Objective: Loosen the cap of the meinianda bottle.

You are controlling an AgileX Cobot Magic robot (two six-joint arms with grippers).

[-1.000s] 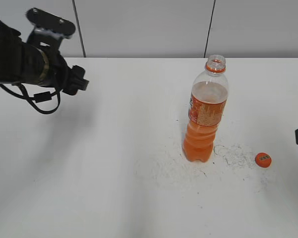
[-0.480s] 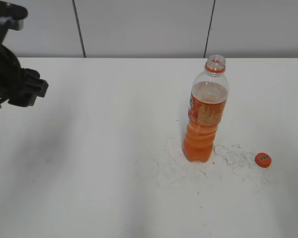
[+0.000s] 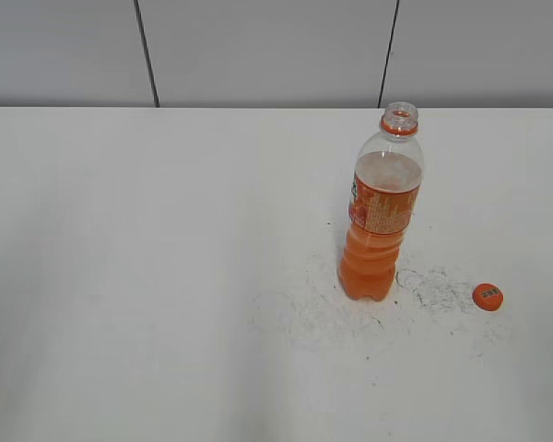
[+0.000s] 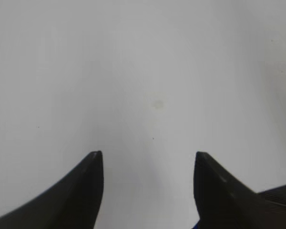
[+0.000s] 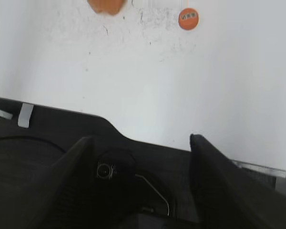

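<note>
Bare table (image 3: 147,276) all round — only upright meinianda bottle (image 3: 381,216) and cap (image 3: 487,296) just beside.

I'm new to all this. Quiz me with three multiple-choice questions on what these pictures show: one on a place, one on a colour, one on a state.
1. Where is the cap?
A. on the table, right of the bottle
B. on the bottle
C. in a claw

2. What colour is the drink?
A. green
B. orange
C. clear

3. How is the left claw?
A. shut on the cap
B. shut on the bottle
C. open, holding nothing

Answers: 1 A, it lies apart by the bottle's base; 2 B, it shows through the plastic; 3 C, white table fills the gap.
</note>
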